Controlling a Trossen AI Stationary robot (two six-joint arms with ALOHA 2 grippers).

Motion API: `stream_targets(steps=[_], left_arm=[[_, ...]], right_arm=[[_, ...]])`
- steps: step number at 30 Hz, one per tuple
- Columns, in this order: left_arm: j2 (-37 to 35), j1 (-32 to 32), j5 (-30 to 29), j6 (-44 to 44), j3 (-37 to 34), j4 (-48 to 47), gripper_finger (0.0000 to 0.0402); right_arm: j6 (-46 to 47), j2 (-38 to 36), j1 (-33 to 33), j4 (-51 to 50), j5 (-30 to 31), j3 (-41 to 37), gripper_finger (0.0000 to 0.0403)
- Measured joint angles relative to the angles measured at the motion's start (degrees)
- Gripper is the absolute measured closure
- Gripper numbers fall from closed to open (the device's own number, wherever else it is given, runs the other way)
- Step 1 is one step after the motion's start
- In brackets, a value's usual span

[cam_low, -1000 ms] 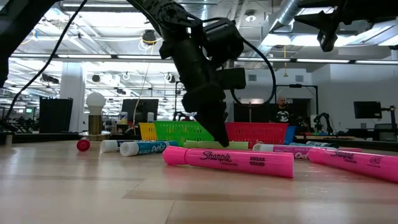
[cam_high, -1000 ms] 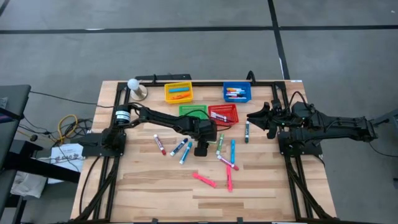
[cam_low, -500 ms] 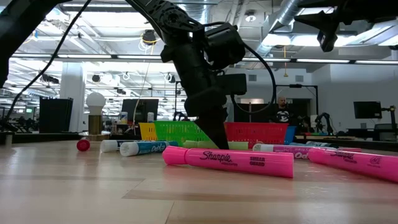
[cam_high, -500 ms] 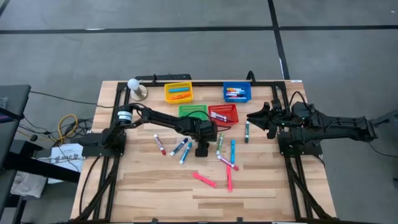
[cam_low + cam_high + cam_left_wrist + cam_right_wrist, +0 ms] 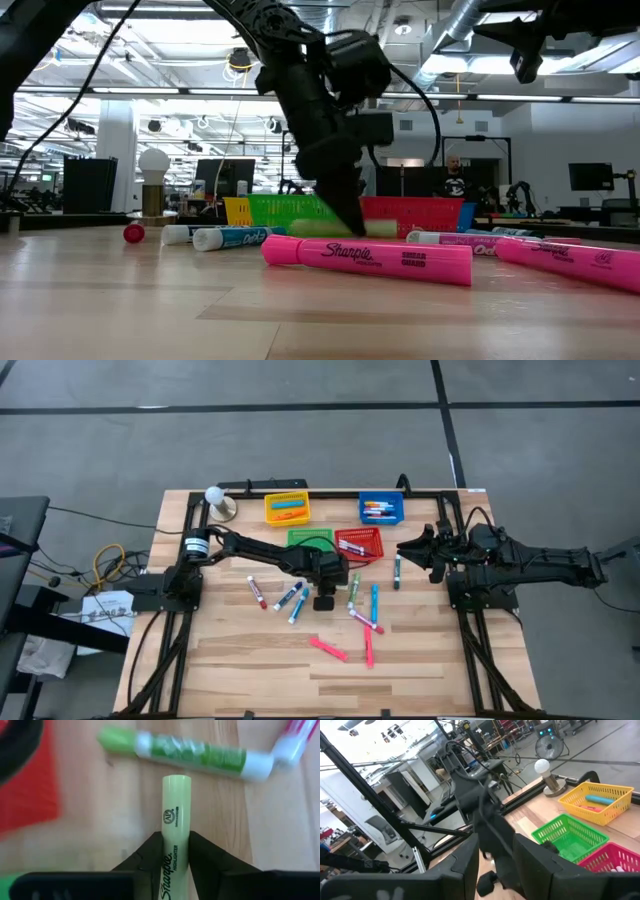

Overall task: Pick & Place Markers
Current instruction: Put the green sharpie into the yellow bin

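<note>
Wooden table (image 5: 250, 650) is filling the lower middle of my overhead view. My right gripper (image 5: 404, 547) is idling beside the red basket (image 5: 362, 544); it is partly open. My left gripper (image 5: 176, 851), just in front of that basket, is pinching a yellow-green highlighter (image 5: 175, 827).

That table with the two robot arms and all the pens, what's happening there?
The robot is sorting markers into small baskets. The left gripper is closed on a yellow-green highlighter at the table's middle, just in front of the red basket. A green marker lies just beyond it. More markers lie scattered on the wooden table. The right gripper waits raised at the right side, holding nothing.
</note>
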Motion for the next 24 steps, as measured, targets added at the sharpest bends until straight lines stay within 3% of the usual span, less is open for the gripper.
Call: stream_targets(steps=[13,24], left_arm=[[-18.17,0.07,0.56,-9.55,0.09,0.89,0.0325],[-34.58,0.78,-11.36,-13.18,0.13,1.53,0.0325]], right_arm=[[-0.02,-0.01,-0.01,0.01,0.02,0.00,0.0291],[-0.02,-0.02,-0.05,0.01,0.04,0.00,0.0291]])
